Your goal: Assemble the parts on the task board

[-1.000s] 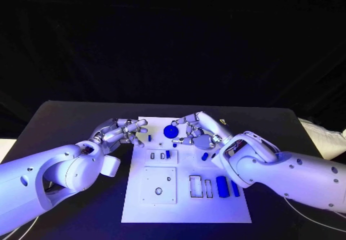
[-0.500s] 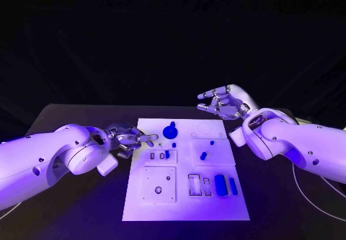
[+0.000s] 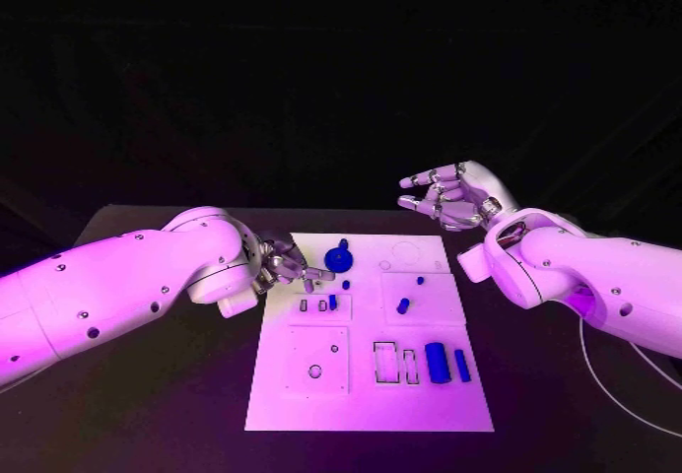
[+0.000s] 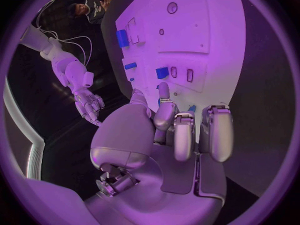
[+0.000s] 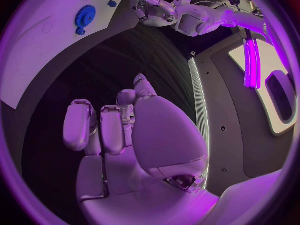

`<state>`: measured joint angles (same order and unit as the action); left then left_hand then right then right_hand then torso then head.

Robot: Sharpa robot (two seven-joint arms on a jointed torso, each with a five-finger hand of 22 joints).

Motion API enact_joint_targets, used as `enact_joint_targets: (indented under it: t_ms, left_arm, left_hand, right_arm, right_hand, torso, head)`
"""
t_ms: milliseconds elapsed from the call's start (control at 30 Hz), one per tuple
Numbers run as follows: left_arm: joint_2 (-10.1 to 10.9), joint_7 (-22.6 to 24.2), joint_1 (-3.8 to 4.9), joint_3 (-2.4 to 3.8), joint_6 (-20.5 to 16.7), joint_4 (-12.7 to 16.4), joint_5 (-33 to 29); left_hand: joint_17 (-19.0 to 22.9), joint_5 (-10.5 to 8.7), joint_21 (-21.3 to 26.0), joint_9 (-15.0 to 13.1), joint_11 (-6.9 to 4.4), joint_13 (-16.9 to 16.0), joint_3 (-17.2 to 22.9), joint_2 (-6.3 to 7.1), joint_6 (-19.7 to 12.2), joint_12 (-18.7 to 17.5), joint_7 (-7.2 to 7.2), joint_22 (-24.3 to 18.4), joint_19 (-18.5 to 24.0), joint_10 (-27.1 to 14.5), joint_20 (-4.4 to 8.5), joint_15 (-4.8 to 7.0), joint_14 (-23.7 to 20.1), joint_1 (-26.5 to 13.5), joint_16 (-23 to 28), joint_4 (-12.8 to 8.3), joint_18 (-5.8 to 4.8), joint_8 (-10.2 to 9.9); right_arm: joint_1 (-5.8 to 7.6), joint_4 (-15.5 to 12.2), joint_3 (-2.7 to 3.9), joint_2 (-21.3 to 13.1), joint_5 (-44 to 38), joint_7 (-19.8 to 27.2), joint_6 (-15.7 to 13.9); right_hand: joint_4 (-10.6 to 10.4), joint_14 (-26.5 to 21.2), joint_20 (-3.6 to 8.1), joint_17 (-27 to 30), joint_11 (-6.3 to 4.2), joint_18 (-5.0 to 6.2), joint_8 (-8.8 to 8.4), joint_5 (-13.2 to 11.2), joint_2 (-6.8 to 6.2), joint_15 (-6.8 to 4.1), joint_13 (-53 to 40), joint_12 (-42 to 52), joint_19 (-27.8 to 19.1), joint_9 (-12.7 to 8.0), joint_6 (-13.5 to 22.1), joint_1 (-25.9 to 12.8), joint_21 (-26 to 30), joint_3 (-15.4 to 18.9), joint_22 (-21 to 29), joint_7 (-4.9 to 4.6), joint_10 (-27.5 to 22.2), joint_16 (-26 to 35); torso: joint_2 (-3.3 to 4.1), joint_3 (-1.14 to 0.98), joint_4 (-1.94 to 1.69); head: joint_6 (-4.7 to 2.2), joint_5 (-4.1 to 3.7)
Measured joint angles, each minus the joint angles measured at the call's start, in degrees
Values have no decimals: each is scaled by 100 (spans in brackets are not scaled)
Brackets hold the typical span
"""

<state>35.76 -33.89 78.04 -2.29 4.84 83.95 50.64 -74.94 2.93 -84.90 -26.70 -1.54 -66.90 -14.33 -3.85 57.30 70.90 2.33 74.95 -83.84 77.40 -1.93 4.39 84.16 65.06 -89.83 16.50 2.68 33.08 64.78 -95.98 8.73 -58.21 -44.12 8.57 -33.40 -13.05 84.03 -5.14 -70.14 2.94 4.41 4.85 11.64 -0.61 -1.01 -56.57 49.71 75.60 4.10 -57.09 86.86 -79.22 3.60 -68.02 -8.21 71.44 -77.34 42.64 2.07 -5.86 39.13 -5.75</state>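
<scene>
The white task board (image 3: 373, 394) lies in the middle of the black table. A blue gear (image 3: 338, 259) stands near its far edge, with small blue pegs (image 3: 402, 306) mid-board and two blue blocks (image 3: 437, 363) near the front right. My left hand (image 3: 289, 266) sits at the board's far left edge beside the gear, fingers curled in, nothing visibly held. The left wrist view shows its palm (image 4: 169, 130) over the board (image 4: 200, 30). My right hand (image 3: 452, 197) hangs high beyond the board's far right corner, fingers curled on nothing (image 5: 125, 130). The gear (image 5: 85, 16) is seen from there too.
Recessed slots (image 3: 383, 363) and a raised square plate (image 3: 315, 360) occupy the board's near half. Black table surface (image 3: 157, 394) stretches on both sides of the board. My left forearm (image 3: 128, 286) lies over the table's left part.
My right hand has left the gear and moved off to the right, away from the board. My left hand has edged onto the board's left edge near the gear.
</scene>
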Motion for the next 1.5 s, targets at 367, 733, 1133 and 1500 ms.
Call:
enact_joint_targets:
  t_ms: [367,733,1133,1500]
  left_arm:
    - [-602,-220,-9,-116,137,-586,258]
    - [-851,-312,-55,-137,323,-876,306]
    - [-990,-350,-59,-137,527,-1002,335]
    - [-1016,-370,-60,-137,713,-1028,373]
  left_hand:
    - [1,0,-1,-276,0,-52,-124,-97,-114,37,-12,-1,-20,0,20,20,-20,51,0,-15,0,163]
    - [2,0,-25,-395,0,-76,-140,-165,-155,45,-12,-1,-19,0,19,20,-20,120,0,-32,0,230]
    - [2,0,-52,-660,-21,-144,-68,-347,-238,98,-12,-2,-19,20,19,20,-20,425,0,-167,0,376]
    - [3,0,-76,-707,-20,-162,-67,-330,-237,98,-12,-3,-19,20,19,19,-20,452,0,-167,1,376]
  right_arm:
    - [1,31,-10,68,-1,-54,20]
    - [1,34,-18,94,-16,-135,42]
    - [1,43,-21,130,-27,-192,64]
    - [1,56,-22,145,-40,-230,79]
  right_hand:
    - [0,0,0,-33,0,0,0,123,0,0,1,0,0,-6,0,0,0,0,0,0,0,0]
    - [0,0,0,-33,1,0,0,157,0,0,23,-1,0,-6,1,0,22,0,12,0,0,0]
    - [11,0,0,0,1,-1,-23,301,0,0,60,-1,0,-6,1,0,46,-11,50,1,0,23]
    - [16,0,0,23,2,-1,-23,313,0,0,80,-29,1,-6,1,0,72,-16,81,1,1,45]
  torso:
    - [14,5,0]
    - [34,16,23]
    - [36,19,26]
    - [36,17,20]
  head:
    - [-17,-10]
    - [18,-5]
    - [64,3]
    - [91,10]
